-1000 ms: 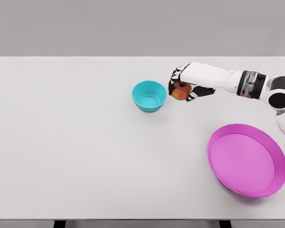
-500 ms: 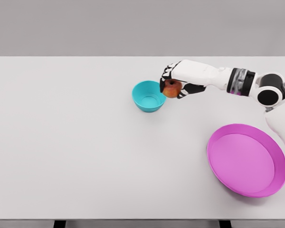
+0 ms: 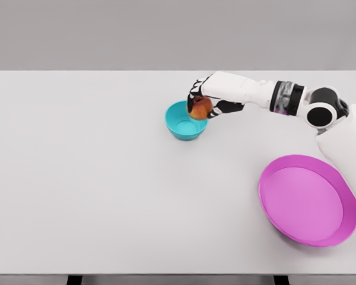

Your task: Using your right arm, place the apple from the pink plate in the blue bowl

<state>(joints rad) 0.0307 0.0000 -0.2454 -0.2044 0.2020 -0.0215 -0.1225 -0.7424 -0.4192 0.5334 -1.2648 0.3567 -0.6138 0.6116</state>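
Since the earlier frames, the right arm has travelled leftward, carrying the apple (image 3: 200,107) from a position well to the right of the blue bowl (image 3: 185,120) to one over the bowl's right rim. Bowl and plate have not shifted.

All positions below are given relative to the blue bowl, working from near to far.

1. Nearest the camera, well to the right of the bowl and in front of it, the pink plate (image 3: 344,196) lies flat on the bench (image 3: 95,190). It holds nothing, consistent with the apple having been lifted from it.

2. The blue bowl stands upright on the bench, its opening facing up and its interior unoccupied. Its position, well apart from the plate, accounts for the long sideways reach of the arm.

3. The apple is above the bowl's right rim, not yet inside and apparently not touching the bowl. It is not fully centred over the opening in this view.

4. The right hand (image 3: 203,102) is clamped on the apple, its fingers curled around the fruit from above and behind. This grasp leaves the underside of the apple free, which suits a downward release.

5. Behind and to the right of the bowl, the forearm extends toward the shoulder at the right edge.

The left arm is not visible.

Assessment: transport is nearly complete; release remains.
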